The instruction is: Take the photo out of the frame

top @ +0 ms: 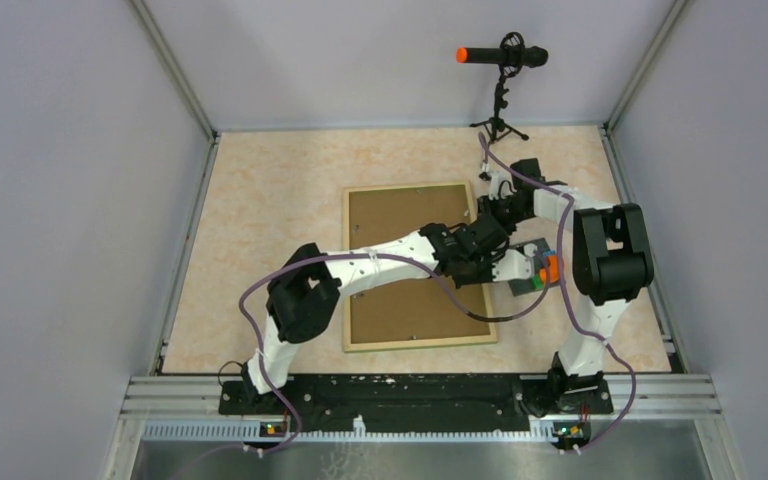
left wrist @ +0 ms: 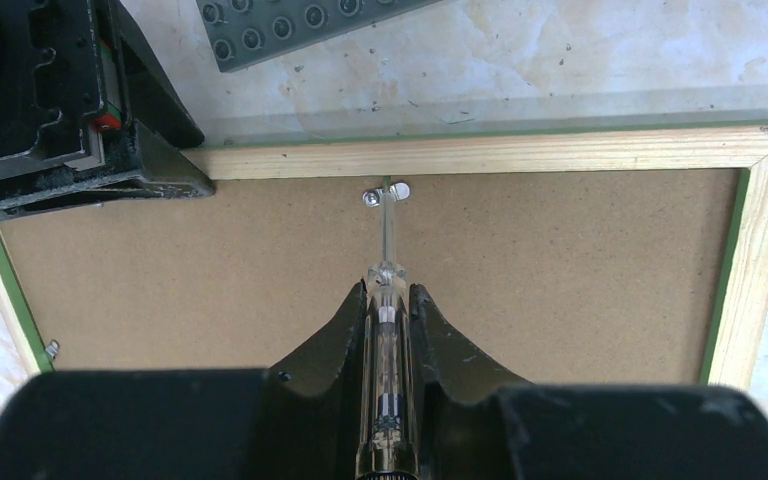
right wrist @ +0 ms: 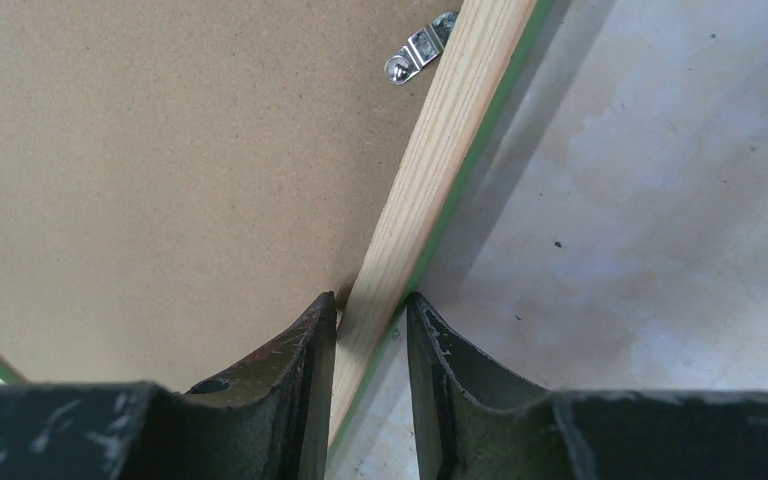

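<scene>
The frame (top: 400, 215) lies face down on the table, brown fibreboard back up, with a light wood edge and a thin green border. The photo is hidden under the back. My left gripper (top: 480, 245) is shut on a clear-handled screwdriver (left wrist: 388, 350). The screwdriver's tip rests on a small metal clip (left wrist: 386, 194) at the frame's wood edge (left wrist: 480, 152). My right gripper (right wrist: 372, 305) straddles the frame's wood rail (right wrist: 440, 140), one finger on each side, closed on it. Another metal clip (right wrist: 418, 50) sits further along that rail.
A grey studded baseplate (left wrist: 300, 25) with coloured bricks (top: 550, 268) lies just beyond the frame's right edge. My right gripper's black body (left wrist: 50, 100) sits over the frame's corner. A microphone on a small tripod (top: 500, 57) stands at the back right. Grey walls enclose the table.
</scene>
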`<state>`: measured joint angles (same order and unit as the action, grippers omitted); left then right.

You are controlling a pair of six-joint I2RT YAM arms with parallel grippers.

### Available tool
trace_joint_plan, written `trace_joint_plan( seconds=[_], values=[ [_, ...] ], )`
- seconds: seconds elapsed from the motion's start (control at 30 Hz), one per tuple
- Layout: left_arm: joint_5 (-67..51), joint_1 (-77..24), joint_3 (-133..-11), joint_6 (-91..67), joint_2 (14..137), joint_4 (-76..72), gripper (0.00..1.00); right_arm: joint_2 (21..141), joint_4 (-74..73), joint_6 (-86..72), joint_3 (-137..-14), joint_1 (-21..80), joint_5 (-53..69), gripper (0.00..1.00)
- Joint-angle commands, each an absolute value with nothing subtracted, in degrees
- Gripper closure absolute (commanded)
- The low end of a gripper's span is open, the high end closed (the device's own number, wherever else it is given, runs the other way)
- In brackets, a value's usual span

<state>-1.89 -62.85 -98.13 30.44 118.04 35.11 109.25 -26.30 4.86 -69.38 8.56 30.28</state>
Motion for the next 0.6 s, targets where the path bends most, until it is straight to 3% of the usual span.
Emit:
trace_joint_plan(
  seconds=[0.0, 0.57],
  values=[
    [-1.2, -63.1, -99.0, 31.4, 117.3, 39.0, 1.00, 110.8, -27.9, 5.4, -69.2, 8.6, 32.3, 0.70],
    [3.6, -63.2, -93.9, 32.5, 112.4, 42.2, 1.00, 110.8, -27.9, 5.4, -69.0, 8.6, 32.3, 0.70]
  ],
)
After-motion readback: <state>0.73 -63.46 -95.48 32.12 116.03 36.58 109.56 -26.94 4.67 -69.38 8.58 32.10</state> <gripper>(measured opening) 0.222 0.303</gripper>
